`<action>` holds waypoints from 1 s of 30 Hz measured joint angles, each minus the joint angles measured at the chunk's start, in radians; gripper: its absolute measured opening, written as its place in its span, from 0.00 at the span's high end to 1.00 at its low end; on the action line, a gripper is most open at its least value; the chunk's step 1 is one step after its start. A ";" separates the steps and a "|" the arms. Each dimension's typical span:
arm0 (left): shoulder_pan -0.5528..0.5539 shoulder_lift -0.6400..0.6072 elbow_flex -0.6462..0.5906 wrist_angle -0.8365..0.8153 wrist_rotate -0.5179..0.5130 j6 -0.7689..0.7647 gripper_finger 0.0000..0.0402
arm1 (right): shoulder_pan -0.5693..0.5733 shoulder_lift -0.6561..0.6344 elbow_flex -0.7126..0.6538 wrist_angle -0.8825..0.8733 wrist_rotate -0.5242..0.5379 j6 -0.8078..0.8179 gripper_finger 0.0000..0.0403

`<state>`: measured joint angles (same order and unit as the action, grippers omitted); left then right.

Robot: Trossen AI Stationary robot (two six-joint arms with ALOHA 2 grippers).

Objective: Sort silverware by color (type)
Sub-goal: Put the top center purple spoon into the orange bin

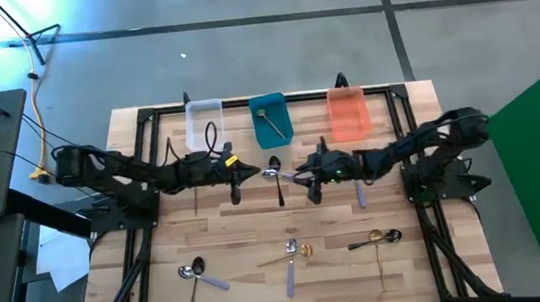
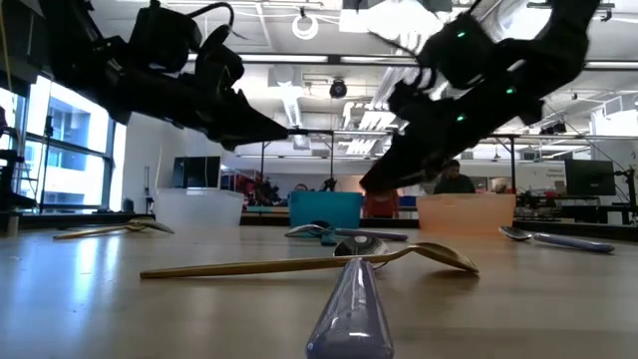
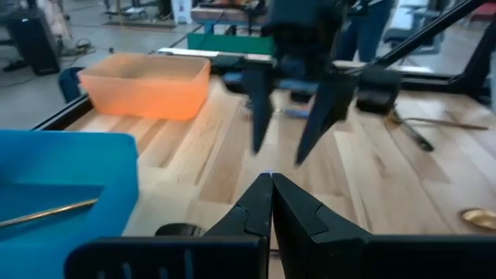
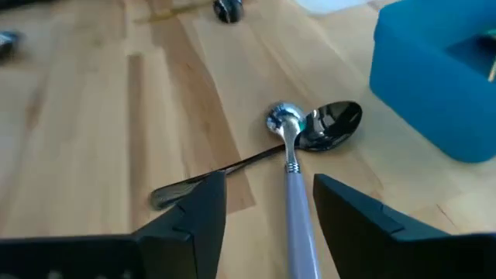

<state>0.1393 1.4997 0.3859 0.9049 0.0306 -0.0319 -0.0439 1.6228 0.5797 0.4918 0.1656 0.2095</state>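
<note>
Right gripper (image 4: 267,205) spread wide astride lavender-handled spoon (image 4: 293,186), left gripper (image 3: 271,198) pressed together, empty

Readable text: none is showing in any view.
Bins: no labels or brands are showing.
Spoons: no markings are appearing.
Arms: no lettering is showing.
Room screens: too distant and blurred to read.
</note>
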 joint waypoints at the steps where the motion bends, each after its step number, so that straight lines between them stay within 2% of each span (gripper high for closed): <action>1: 0.003 0.014 0.000 0.022 0.008 0.000 0.99 | -0.006 0.026 0.025 -0.016 0.000 0.000 0.55; 10: 0.007 0.076 -0.004 0.092 0.012 0.008 0.99 | -0.053 0.204 0.248 -0.242 -0.020 -0.004 0.55; 17: 0.014 0.073 -0.111 0.266 0.012 -0.042 0.99 | -0.070 0.286 0.360 -0.398 -0.057 -0.008 0.57; 21: 0.025 0.073 -0.166 0.333 0.012 -0.071 0.99 | -0.070 0.292 0.382 -0.437 -0.057 -0.004 0.67; 27: 0.025 0.073 -0.185 0.346 0.006 -0.091 0.99 | -0.078 0.293 0.390 -0.476 -0.066 -0.005 0.90; 30: 0.025 0.073 -0.185 0.377 0.006 -0.105 0.99 | -0.081 0.287 0.389 -0.481 -0.073 -0.007 0.94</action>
<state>0.1646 1.5726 0.2008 1.2824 0.0370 -0.1371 -0.1249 1.9098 0.9684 0.0109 0.0923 0.2024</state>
